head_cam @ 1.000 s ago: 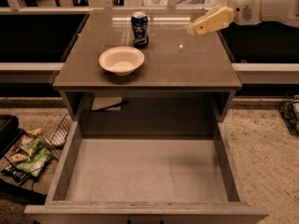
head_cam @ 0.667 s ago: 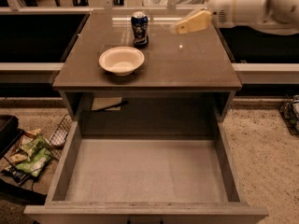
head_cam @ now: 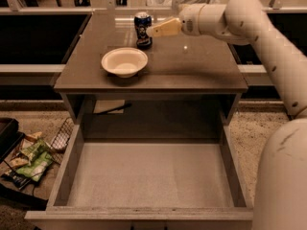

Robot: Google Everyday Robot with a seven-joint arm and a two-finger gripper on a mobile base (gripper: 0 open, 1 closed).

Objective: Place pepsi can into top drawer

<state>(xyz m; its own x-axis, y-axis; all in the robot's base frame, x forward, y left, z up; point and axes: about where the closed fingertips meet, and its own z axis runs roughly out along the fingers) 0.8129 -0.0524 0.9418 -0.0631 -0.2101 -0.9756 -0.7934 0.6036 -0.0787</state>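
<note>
The pepsi can stands upright at the back of the brown cabinet top, dark blue with a silver top. My gripper reaches in from the right at can height, and its tan tip is right beside the can's right side. The top drawer is pulled fully open below the cabinet front, and its pale grey floor is bare.
A cream round bowl sits on the cabinet top in front of the can, to the left. A paper lies inside the cabinet opening. Snack bags and a wire rack lie on the floor at the left.
My gripper has moved left across the cabinet top, from well right of the can to right beside it. The can, bowl and drawer have not moved.
</note>
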